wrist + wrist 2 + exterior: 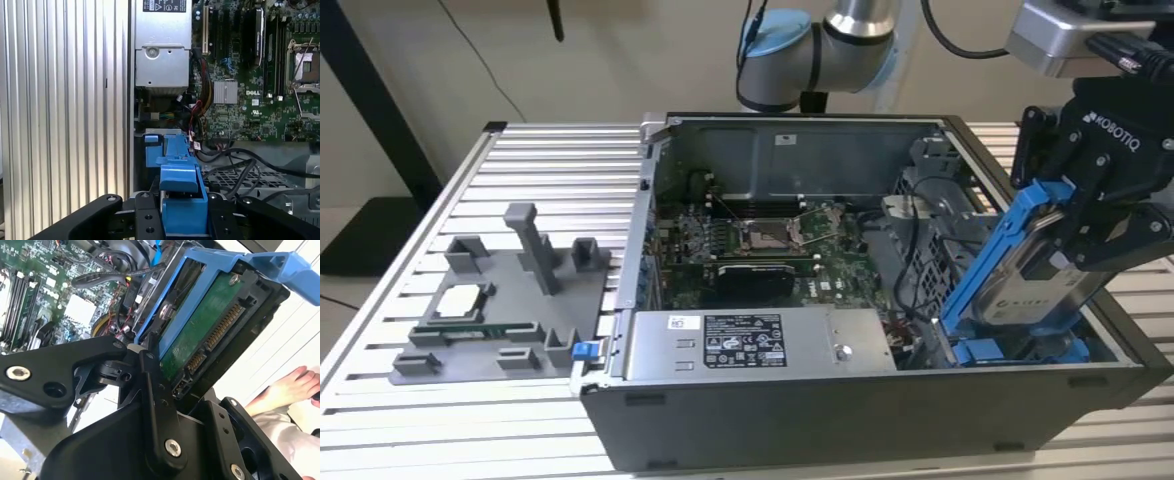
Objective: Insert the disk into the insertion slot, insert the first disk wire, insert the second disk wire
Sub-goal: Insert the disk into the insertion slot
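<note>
A grey holder (507, 310) is set on the slatted table (400, 400) at the exterior view's left. A power supply (761, 343) and circuit board (834, 270) are housed in the open case (827, 150).

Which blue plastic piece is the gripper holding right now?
The tilted blue carrier around the disk, clamped in the gripper; the other blue frame lies low in the case beneath it.

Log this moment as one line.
gripper: shut on disk | disk: tilted over computer case, not seated | disk connector: nothing plugged in
</note>
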Controlling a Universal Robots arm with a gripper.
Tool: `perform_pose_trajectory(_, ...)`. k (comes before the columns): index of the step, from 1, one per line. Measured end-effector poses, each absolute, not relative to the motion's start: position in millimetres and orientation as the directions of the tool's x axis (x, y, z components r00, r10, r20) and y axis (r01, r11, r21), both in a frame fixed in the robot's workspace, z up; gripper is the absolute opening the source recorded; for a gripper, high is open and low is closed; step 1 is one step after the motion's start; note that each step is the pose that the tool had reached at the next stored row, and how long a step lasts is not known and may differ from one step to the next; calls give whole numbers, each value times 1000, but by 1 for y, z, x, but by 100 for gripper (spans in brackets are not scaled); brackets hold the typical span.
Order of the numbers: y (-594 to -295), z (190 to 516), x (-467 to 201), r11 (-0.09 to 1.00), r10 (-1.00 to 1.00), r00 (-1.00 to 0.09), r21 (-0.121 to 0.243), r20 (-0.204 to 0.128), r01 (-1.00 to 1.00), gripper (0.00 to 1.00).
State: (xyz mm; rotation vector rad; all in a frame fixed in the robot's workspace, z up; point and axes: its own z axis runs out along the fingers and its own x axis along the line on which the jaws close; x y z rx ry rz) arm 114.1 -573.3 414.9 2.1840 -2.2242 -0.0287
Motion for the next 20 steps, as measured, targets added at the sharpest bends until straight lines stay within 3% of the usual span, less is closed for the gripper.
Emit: perform_pose_trajectory(20,-573,391,118,17,-1000,-18,31,-24,-999,0)
